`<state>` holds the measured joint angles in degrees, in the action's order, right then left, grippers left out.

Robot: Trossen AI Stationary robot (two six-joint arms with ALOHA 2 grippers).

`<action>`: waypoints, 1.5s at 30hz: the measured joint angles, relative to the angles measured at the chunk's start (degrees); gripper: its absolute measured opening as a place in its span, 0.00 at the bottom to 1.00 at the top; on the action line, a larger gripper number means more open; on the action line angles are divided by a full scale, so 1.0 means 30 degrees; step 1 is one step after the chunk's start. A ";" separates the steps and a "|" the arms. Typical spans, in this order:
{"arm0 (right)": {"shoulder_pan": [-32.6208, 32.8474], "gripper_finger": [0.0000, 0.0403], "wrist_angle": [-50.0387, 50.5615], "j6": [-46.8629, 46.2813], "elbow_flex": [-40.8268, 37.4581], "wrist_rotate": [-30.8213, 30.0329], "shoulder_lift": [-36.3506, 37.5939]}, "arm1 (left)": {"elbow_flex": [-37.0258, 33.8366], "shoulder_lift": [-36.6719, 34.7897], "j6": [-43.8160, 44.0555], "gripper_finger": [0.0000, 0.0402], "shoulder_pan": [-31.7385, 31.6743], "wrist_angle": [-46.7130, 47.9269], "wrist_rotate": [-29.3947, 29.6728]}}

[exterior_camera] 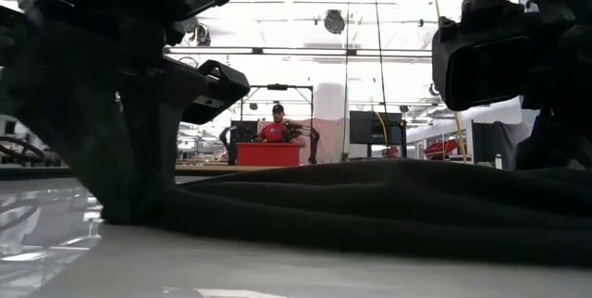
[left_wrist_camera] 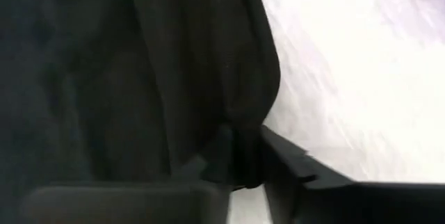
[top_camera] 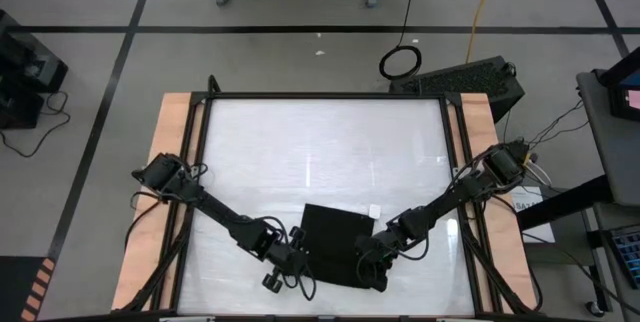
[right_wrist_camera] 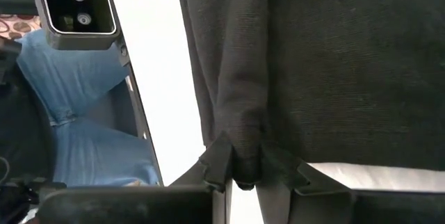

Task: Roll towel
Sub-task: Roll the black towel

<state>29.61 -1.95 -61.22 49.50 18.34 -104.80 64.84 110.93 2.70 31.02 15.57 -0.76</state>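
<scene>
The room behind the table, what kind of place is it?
Probably a robot lab or workshop. There is floor tape, loose cables, more benches and a monitor far behind, and a person at a red workstation.

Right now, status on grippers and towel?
Left gripper and right gripper each shut on a near towel corner. Towel flat except for the near edge, lifted and folded over. Nothing in the way.

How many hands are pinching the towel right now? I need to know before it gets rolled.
2. The left hand pinches the towel at its near-left edge; the right hand pinches its near-right edge. Both pinches show in the wrist views.
</scene>
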 joint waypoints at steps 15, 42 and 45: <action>0.0415 0.37 0.1784 0.3787 -0.0080 -0.1351 0.2439 | -0.0044 0.0029 0.0973 0.02 -0.0449 -0.0021 -0.0899; 0.4940 0.50 0.0181 1.3227 0.0000 -1.0676 0.2824 | -0.0077 0.0058 0.0925 0.02 -0.1087 -0.0152 -0.2554; 0.4897 0.50 0.0013 1.3505 0.0000 -1.0997 0.2338 | -0.0077 0.0058 0.0863 0.02 -0.1197 -0.0155 -0.2837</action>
<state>44.30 -1.91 -20.71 49.50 -14.65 -97.78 64.61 111.11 5.29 27.42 15.10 -9.27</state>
